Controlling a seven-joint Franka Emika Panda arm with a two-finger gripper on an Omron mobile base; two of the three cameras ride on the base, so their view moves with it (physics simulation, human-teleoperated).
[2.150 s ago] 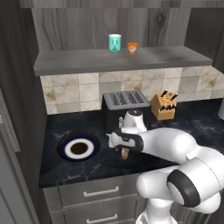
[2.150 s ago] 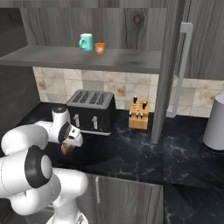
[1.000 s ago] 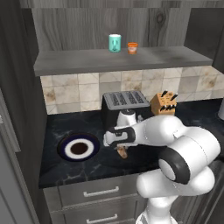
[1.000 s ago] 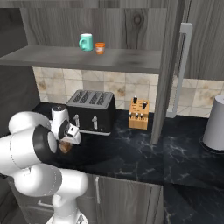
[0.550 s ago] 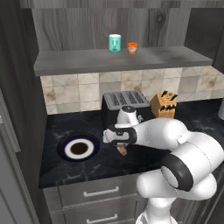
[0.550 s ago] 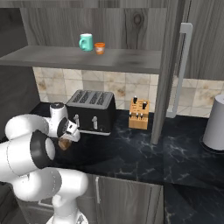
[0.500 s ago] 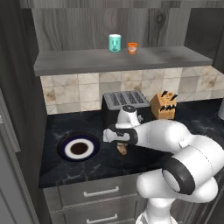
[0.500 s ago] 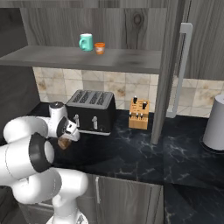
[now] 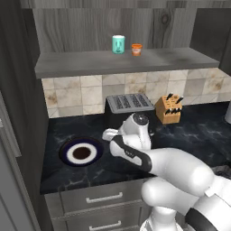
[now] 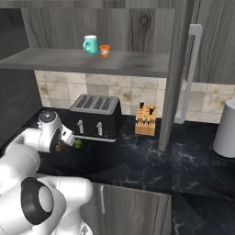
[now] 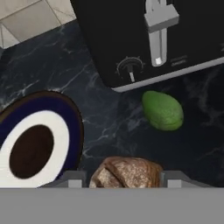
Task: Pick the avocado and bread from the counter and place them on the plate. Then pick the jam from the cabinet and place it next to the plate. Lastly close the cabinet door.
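My gripper point(image 11: 124, 178) is shut on the bread point(image 11: 127, 171), a tan-brown crusty piece held between both fingertips above the black counter point(image 11: 109, 118). In the right base view the gripper point(image 10: 59, 146) hangs in front of the toaster's left end with the bread point(image 10: 58, 147) in it. The green avocado point(image 11: 162, 110) lies on the counter just beyond the bread, against the toaster's front; the right base view has the avocado point(image 10: 78, 143) right of the gripper. The plate point(image 9: 67, 152) lies to the left, its rim point(image 11: 74, 127) close beside the bread. The orange jam point(image 9: 136, 49) stands on the cabinet shelf.
A black toaster point(image 10: 96, 117) sits behind the gripper, a knife block point(image 10: 145, 119) to its right. A teal cup point(image 9: 118, 44) stands left of the jam. The open cabinet door point(image 10: 181, 69) juts out over the counter. A white paper towel roll stands far right.
The gripper, still holding the bread, has moved left toward the plate and a little closer to the toaster. The avocado and the plate have stayed put.
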